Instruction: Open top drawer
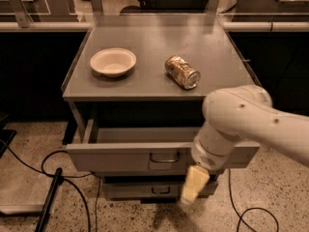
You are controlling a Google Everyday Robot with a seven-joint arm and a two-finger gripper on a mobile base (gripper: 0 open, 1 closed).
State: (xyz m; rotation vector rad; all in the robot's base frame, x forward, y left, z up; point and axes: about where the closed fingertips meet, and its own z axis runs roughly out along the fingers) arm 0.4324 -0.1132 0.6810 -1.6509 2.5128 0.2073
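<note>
The top drawer (116, 157) is a wide grey metal drawer under the table top, and it stands pulled partly out toward me. Its small dark wire handle (164, 157) sits at the centre of the flat front. My gripper (193, 183) shows as a cream-coloured tip hanging from the white arm (241, 124). It is just below and to the right of the handle, in front of the drawer's lower edge. The arm hides the right part of the drawer front.
A narrower grey drawer (140, 190) sits shut below. On the grey table top (154, 42) are a cream bowl (113, 62) and a tipped can (182, 72). Black cables (72, 178) and a dark rod (48, 197) lie on the speckled floor to the left.
</note>
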